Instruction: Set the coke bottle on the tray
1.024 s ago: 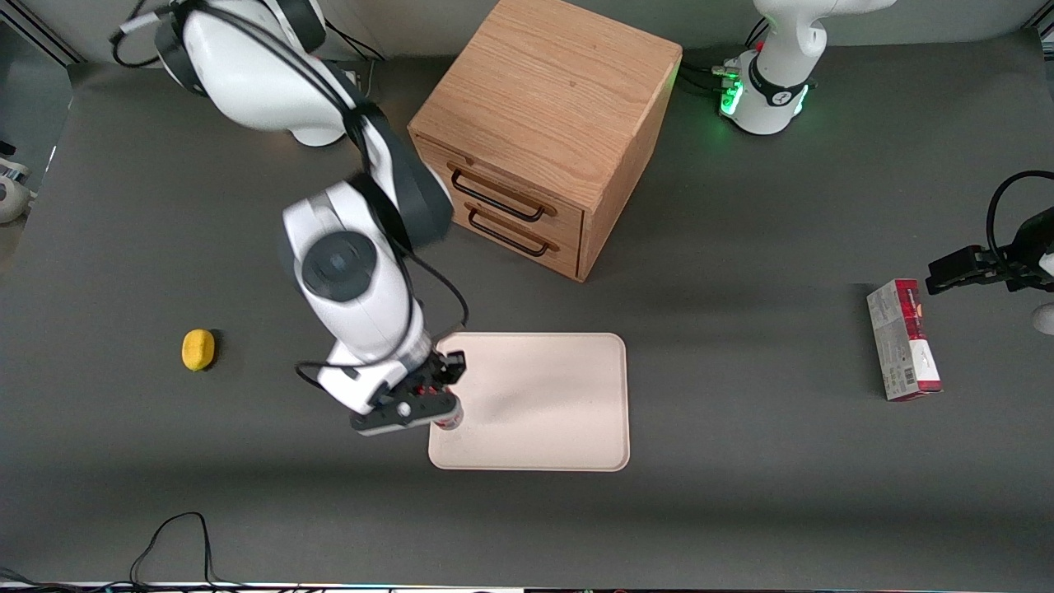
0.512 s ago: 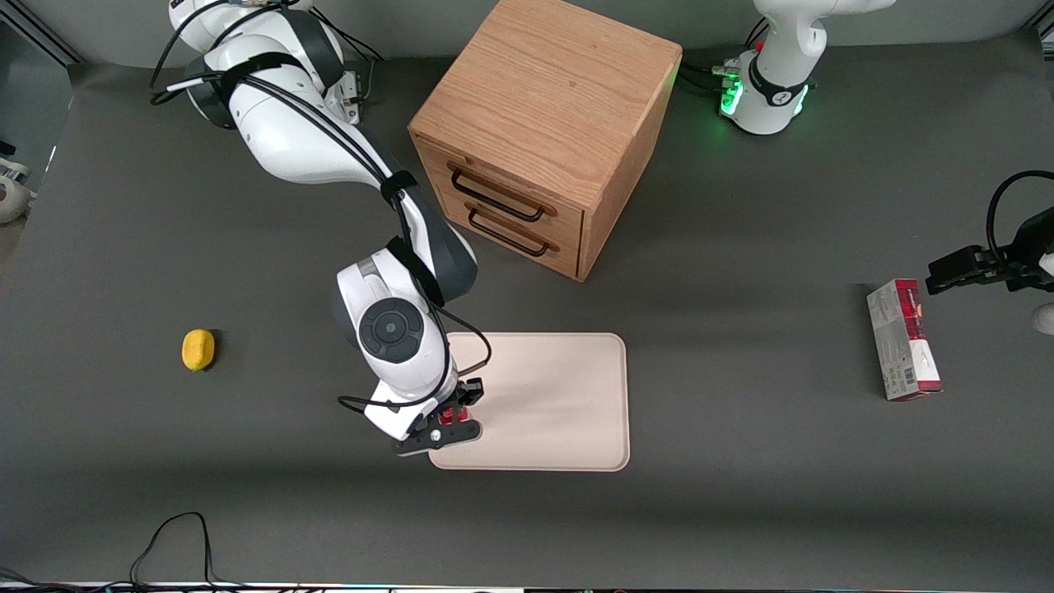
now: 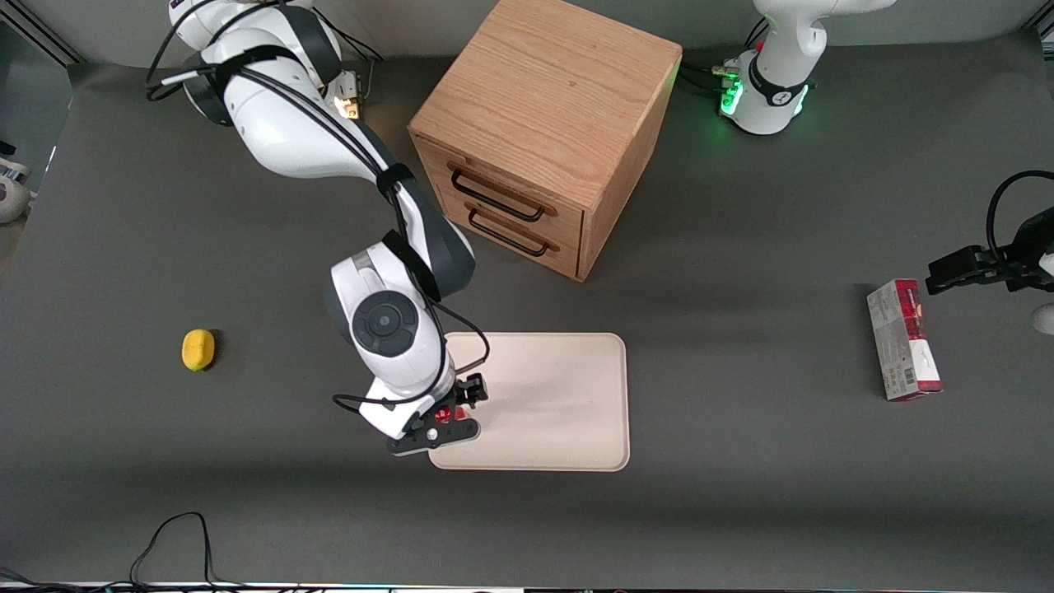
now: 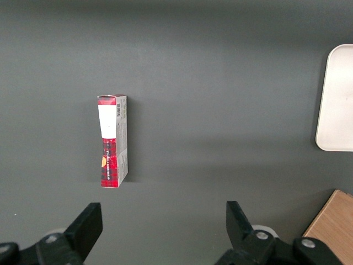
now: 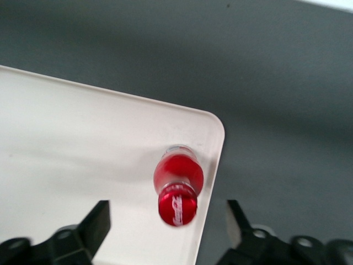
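The coke bottle [image 5: 177, 185], small and red with a red cap, stands on the cream-white tray [image 5: 83, 143] close to a rounded corner. In the front view the bottle [image 3: 445, 414] shows as a red spot under the wrist, on the tray [image 3: 552, 403] at the corner nearest the front camera toward the working arm's end. My right gripper [image 5: 167, 215] hangs straight above the bottle. It is open, with its fingers [image 5: 98, 221] wide apart on either side of the cap and not touching it. The gripper [image 3: 451, 409] is partly hidden by the wrist in the front view.
A wooden drawer cabinet [image 3: 543, 132] stands farther from the front camera than the tray. A yellow lemon-like object [image 3: 198, 349] lies toward the working arm's end. A red-and-grey carton [image 3: 903, 338] lies toward the parked arm's end and also shows in the left wrist view [image 4: 113, 141].
The right arm has lowered, setting the bottle down on the tray's corner. In the last half second it began to rise.
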Available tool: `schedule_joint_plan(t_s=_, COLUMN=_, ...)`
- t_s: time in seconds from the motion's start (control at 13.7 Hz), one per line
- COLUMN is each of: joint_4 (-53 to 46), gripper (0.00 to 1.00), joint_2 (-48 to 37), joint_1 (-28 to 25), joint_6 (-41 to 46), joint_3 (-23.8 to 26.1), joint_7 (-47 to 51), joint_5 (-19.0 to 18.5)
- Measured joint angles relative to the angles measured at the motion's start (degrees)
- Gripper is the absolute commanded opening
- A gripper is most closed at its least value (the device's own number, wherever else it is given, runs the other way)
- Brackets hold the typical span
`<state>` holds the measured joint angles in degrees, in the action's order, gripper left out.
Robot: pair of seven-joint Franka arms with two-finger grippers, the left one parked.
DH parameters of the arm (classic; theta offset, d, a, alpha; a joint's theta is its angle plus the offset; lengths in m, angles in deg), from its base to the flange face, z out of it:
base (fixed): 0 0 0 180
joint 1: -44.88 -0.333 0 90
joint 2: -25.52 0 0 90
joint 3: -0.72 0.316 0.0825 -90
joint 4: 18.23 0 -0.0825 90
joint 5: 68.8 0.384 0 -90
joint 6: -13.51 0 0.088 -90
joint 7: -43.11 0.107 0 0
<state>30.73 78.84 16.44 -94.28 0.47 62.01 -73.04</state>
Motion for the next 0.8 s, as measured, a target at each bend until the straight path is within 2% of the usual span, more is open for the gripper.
schedule_joint_plan(t_s=0.59, joint_4=-0.51, gripper=1.00, joint_2=-19.61, joint_1=-0.27, joint_6=21.95, joint_3=-0.07, joint_7=0.00, joint_5=0.00)
schedule_joint_plan(t_s=0.8, joint_4=5.06, gripper=1.00, joint_2=-25.40, joint_1=0.57, joint_6=24.44, joint_3=-2.31, joint_7=-0.55, joint_5=0.00)
